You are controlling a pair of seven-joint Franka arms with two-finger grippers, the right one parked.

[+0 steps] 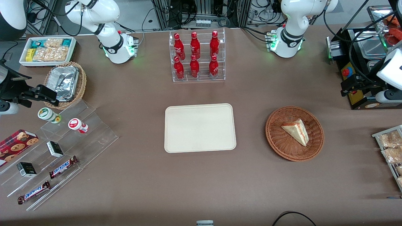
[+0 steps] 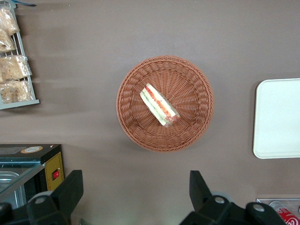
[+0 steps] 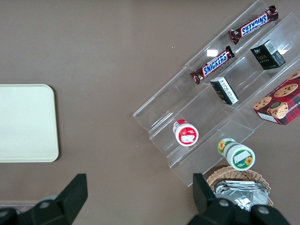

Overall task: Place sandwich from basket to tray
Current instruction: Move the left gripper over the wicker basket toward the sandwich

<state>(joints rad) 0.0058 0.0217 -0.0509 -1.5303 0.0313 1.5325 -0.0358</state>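
Our left arm's two-finger hand (image 2: pixel 136 190) hangs wide open and holds nothing; in its wrist view we see the two dark fingers (image 2: pixel 70 187) spread well apart above the bare brown table (image 1: pixel 201 182), clear of the round reddish-brown woven wicker basket (image 2: pixel 140 126).

We take that basket (image 1: pixel 282 144) as our landmark. It sits on the table toward the working arm's end. Inside it lies the small triangular wedge sandwich of pale white bread (image 1: pixel 296 131), clear-wrapped, resting on the weave near the middle of the basket; in the wrist view we see its red-orange and green filling layers (image 2: pixel 159 104) facing up. Nothing else lies in the basket with it.

Beside the basket, toward the parked arm's end and well apart from it, we see the flat cream-beige rectangular tray with rounded corners (image 1: pixel 200 128), with nothing on it. Farther from the front camera than the basket and tray stands a clear acrylic rack of six red bottles (image 1: pixel 197 56). Toward the working arm's end from the basket, at the table's edge, we see a wire rack of bagged snacks (image 1: pixel 389 147), and farther from the front camera than the basket a black appliance with a red button (image 1: pixel 356 78).
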